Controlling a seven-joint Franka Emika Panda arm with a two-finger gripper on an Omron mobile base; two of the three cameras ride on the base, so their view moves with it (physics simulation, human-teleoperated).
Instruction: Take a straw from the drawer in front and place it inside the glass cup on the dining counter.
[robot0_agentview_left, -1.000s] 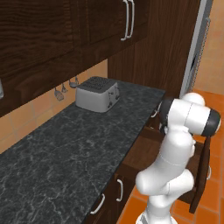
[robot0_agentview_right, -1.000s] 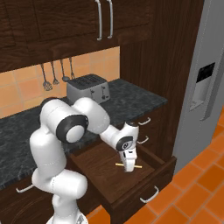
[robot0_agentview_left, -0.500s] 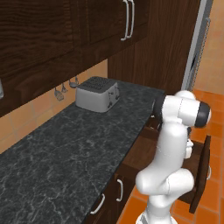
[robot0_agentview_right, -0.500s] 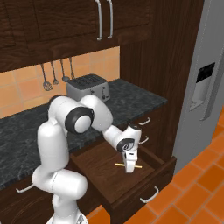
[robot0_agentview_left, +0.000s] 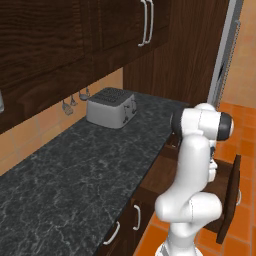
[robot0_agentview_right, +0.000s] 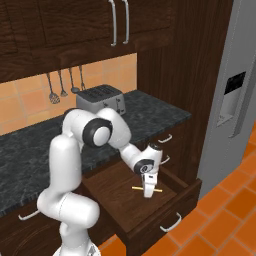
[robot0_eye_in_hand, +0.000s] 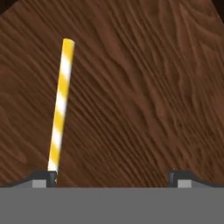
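Gripper (robot0_agentview_right: 148, 192) jaws spread wide, we are hovering over the straw (robot0_eye_in_hand: 60, 109) lying mid-floor of the open drawer (robot0_agentview_right: 125, 207); next we are needing to recenter over it and close.

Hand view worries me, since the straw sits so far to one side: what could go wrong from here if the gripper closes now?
1. The straw lies flat on the drawer floor against one fingertip, not centred in the open gripper. Closing could roll or push it away.
2. It is thin and flat on the wood, so the fingers may close above it.
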